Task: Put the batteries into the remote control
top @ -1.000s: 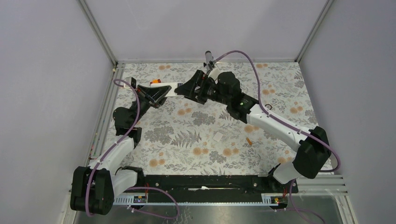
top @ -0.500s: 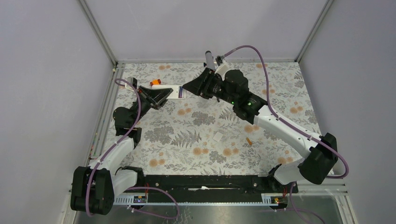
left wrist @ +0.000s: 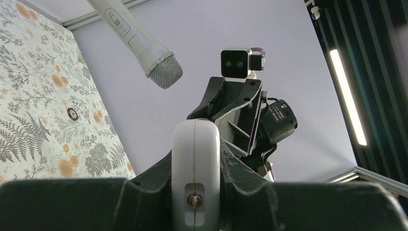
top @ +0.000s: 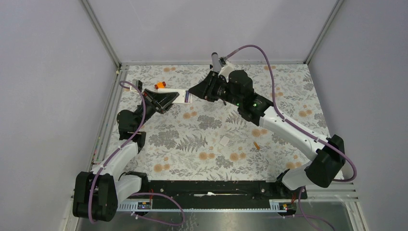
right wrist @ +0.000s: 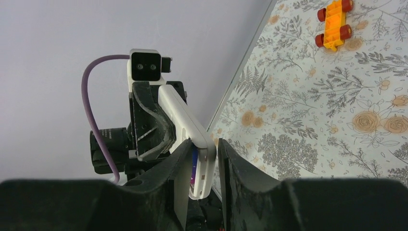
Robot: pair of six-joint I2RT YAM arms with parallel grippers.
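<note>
Orange toy piece [right wrist: 335,17] is lying far-left on the floral table [top: 192,144]; an orange battery [top: 256,144] and white cover [top: 224,140] are resting mid-table. Left gripper [top: 167,99] is clamping one end of the raised remote control [top: 182,96], while right gripper [right wrist: 206,144] is hovering opposite, fingers narrow around the other end, perhaps touching.

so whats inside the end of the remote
A dark blue-purple battery shows inside the remote control; the rest of the bay is covered by its casing and the right gripper.
</note>
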